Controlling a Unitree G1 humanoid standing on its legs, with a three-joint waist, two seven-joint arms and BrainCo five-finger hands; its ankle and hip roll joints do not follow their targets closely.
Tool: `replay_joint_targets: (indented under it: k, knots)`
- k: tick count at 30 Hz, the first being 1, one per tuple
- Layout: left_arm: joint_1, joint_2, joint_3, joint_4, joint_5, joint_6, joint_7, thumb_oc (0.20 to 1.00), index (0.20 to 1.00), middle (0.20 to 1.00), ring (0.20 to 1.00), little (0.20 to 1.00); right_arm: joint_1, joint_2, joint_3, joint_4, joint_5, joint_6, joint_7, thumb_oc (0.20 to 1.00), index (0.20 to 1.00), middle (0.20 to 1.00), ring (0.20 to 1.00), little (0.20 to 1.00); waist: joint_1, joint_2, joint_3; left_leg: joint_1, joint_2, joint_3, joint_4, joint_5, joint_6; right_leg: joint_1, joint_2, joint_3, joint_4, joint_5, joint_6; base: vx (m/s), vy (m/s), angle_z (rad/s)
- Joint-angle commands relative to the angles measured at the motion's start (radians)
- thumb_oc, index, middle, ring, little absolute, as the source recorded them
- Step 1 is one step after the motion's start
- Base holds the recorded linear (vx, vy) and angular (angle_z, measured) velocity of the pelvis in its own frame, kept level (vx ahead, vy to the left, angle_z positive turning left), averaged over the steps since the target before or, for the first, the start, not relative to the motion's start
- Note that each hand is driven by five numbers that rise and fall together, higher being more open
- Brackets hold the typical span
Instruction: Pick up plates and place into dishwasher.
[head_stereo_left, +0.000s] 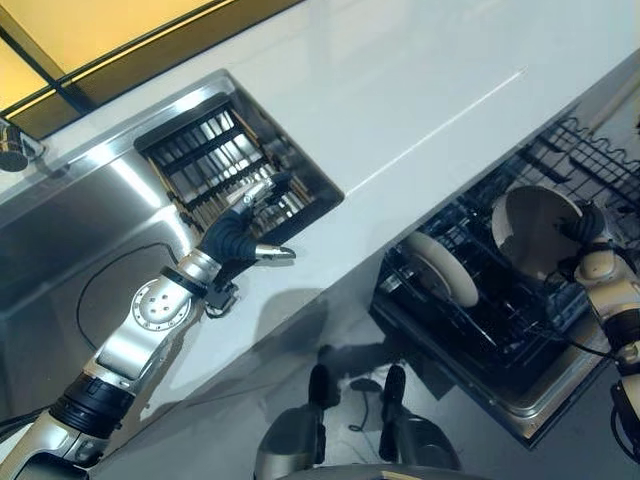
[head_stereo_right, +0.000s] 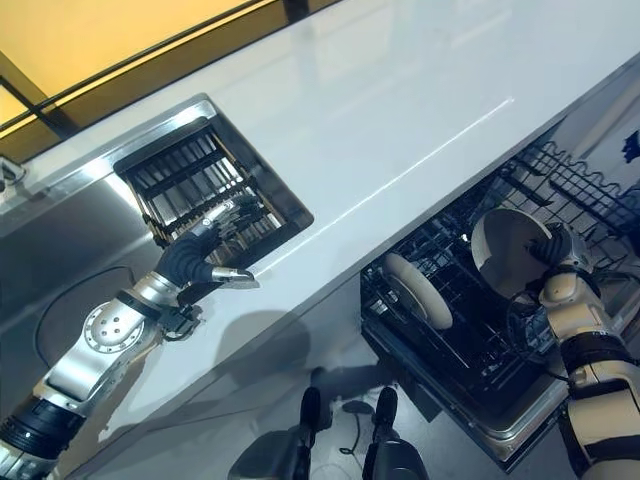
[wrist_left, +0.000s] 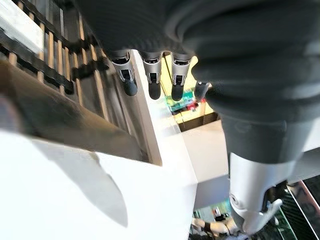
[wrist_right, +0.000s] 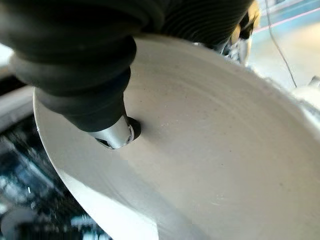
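Observation:
A white plate is held upright over the open dishwasher's dark wire rack. My right hand is shut on the plate's right rim. In the right wrist view my thumb presses on the plate's face. A second white plate stands on edge in the rack's left part. My left hand hovers at the near corner of the slatted drying rack set into the counter. Its fingers are straight and hold nothing.
The white countertop runs between the drying rack and the dishwasher. A steel sink lies left of the drying rack. The dishwasher's door hangs open below the rack. An upper wire basket sits behind the held plate.

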Motion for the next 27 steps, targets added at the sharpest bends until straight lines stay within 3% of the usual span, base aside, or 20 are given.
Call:
replay_joint_targets:
  k: [1,13,14,15,20,24,27]
  knots:
    - [-0.092,0.017,-0.012,-0.061,-0.058,-0.064,0.027,1.0,1.0,1.0,1.0,1.0,-0.179,-0.046,0.071,0.029,0.014,-0.062,0.031,0.2,0.2,0.2,0.2,0.2,0.037,0.021,0.043,-0.075,-0.07,0.017,0.043,-0.085,0.027,-0.038,0.002,-0.025,0.097,-0.143,0.043,-0.04,-0.027,0.04]
    - [-0.145,0.043,-0.006,-0.038,-0.077,-0.079,0.026,1.0,1.0,1.0,1.0,1.0,-0.263,0.007,0.181,0.167,0.08,-0.139,0.247,0.2,0.2,0.2,0.2,0.2,0.059,0.039,0.068,-0.098,-0.072,0.02,0.038,-0.071,0.026,-0.074,-0.01,-0.044,0.112,-0.141,0.039,-0.02,-0.006,0.03]
    - [-0.146,0.041,0.0,-0.04,-0.079,-0.074,0.02,1.0,1.0,1.0,1.0,1.0,-0.261,0.013,0.173,0.173,0.089,-0.145,0.242,0.322,0.322,0.322,0.322,0.322,0.059,0.041,0.069,-0.098,-0.071,0.023,0.037,-0.07,0.026,-0.075,-0.01,-0.045,0.112,-0.14,0.038,0.0,0.0,0.0]
    - [-0.147,0.042,0.0,-0.041,-0.083,-0.071,0.022,1.0,1.0,1.0,1.0,1.0,-0.262,0.015,0.17,0.172,0.099,-0.146,0.206,1.0,1.0,1.0,1.0,1.0,0.058,0.041,0.07,-0.098,-0.07,0.026,0.037,-0.068,0.025,-0.075,-0.01,-0.045,0.112,-0.139,0.038,0.0,0.0,0.0]
    - [-0.108,0.019,0.021,-0.032,-0.08,-0.09,0.021,1.0,1.0,1.0,1.0,1.0,-0.199,0.044,0.03,0.11,0.186,-0.151,-0.016,1.0,1.0,1.0,1.0,1.0,0.04,0.04,0.062,-0.079,-0.067,0.03,0.027,-0.072,0.024,-0.068,-0.004,-0.034,0.114,-0.138,0.041,0.01,0.034,-0.01]
    - [-0.075,-0.009,0.018,-0.044,-0.06,-0.093,0.035,1.0,1.0,1.0,1.0,1.0,-0.13,0.071,-0.061,0.063,0.205,-0.065,-0.221,1.0,1.0,1.0,1.0,1.0,0.026,0.035,0.047,-0.06,-0.065,0.039,0.025,-0.081,0.028,-0.061,-0.001,-0.019,0.115,-0.136,0.045,0.03,0.066,0.0]
    - [-0.051,-0.023,0.009,-0.054,-0.035,-0.102,0.053,1.0,1.0,1.0,1.0,1.0,-0.07,0.095,-0.152,0.047,0.311,-0.07,-0.313,1.0,1.0,1.0,1.0,1.0,0.011,0.035,0.034,-0.043,-0.062,0.049,0.027,-0.093,0.033,-0.048,0.003,-0.006,0.114,-0.138,0.046,0.06,0.079,-0.02]
